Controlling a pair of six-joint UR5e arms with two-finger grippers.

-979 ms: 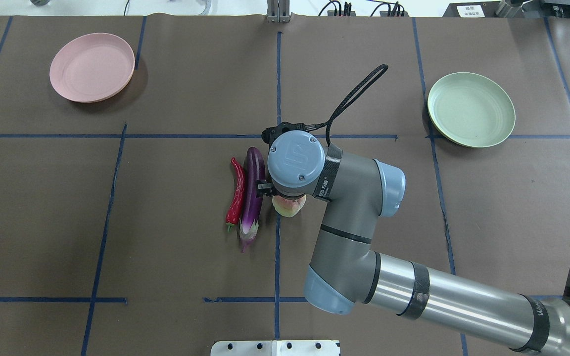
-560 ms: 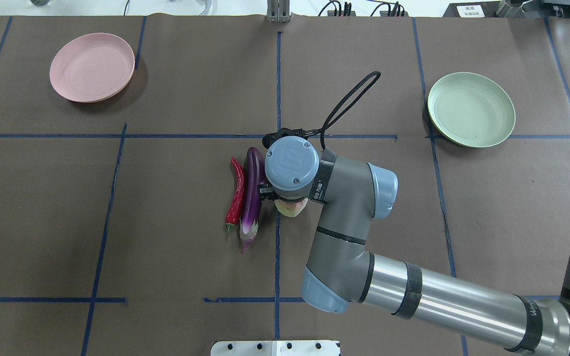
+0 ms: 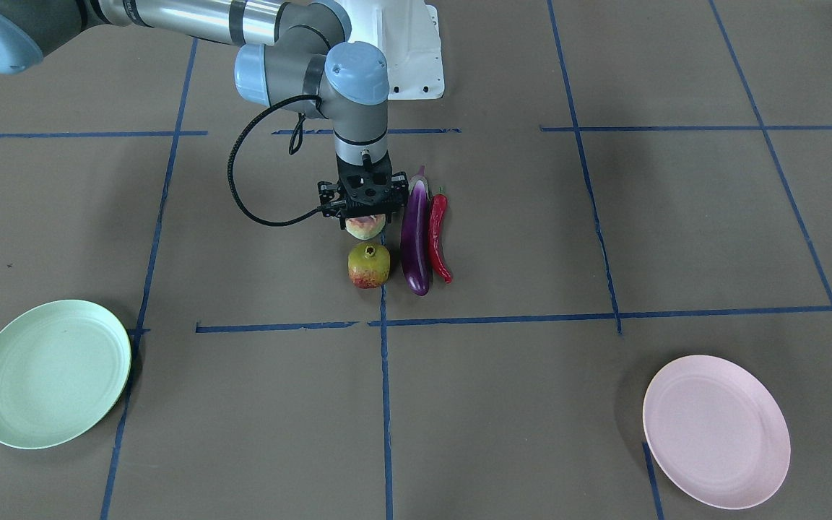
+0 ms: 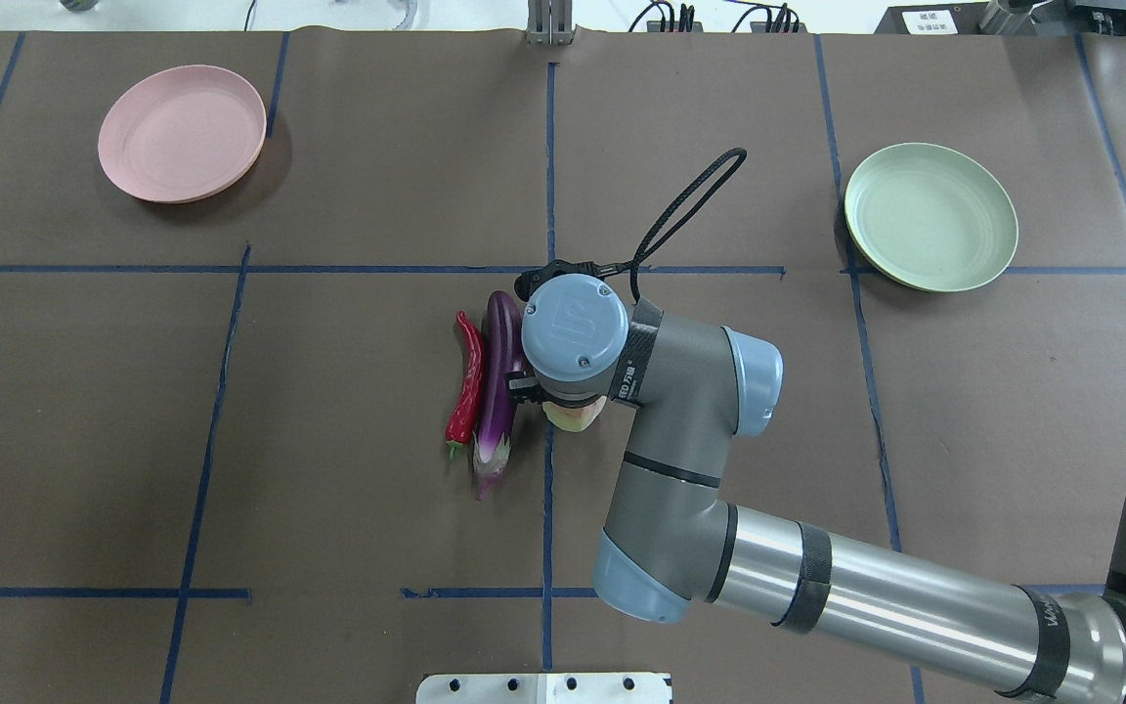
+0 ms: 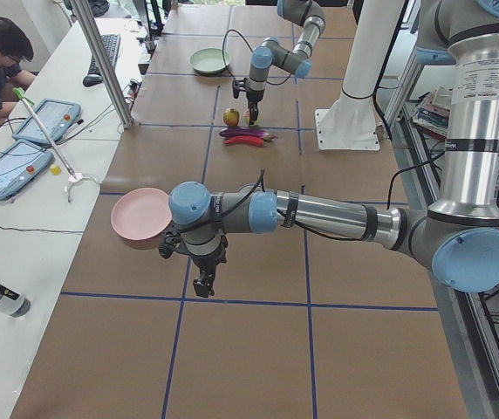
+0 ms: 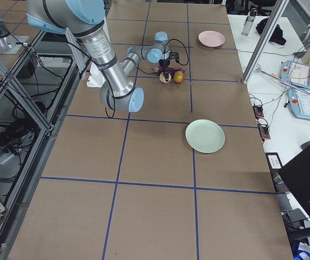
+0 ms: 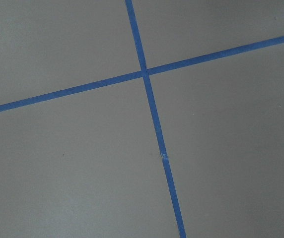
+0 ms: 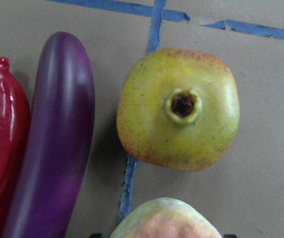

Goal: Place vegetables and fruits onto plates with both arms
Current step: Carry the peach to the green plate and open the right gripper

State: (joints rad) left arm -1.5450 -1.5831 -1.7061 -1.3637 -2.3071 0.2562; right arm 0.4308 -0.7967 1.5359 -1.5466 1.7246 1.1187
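Four pieces of produce lie bunched at the middle of the brown paper-covered table (image 3: pixel 604 217), none of them on a plate yet. The black two-finger right pincer (image 3: pixel 365 215) hangs straight down over the roundish pink-and-green peach (image 3: pixel 365 228), with a finger on either side of it. Whether the fingers press it, I cannot tell.

Just beyond the peach, away from the robot, sits the yellow-green, red-blushed pomegranate (image 3: pixel 369 265). On the peach's left lies the long glossy purple eggplant (image 3: pixel 414 238), its long axis running away from the robot, with the curved red chili pepper (image 3: pixel 438 238) alongside.

The round matte mint-green plate (image 3: pixel 51 373) is well apart on the right arm's side, so the peach probably goes there. A straight lift should spare the eggplant.

The black left pincer (image 5: pixel 204 284) hovers near the round matte pink plate (image 3: pixel 716 431); it is open and empty.
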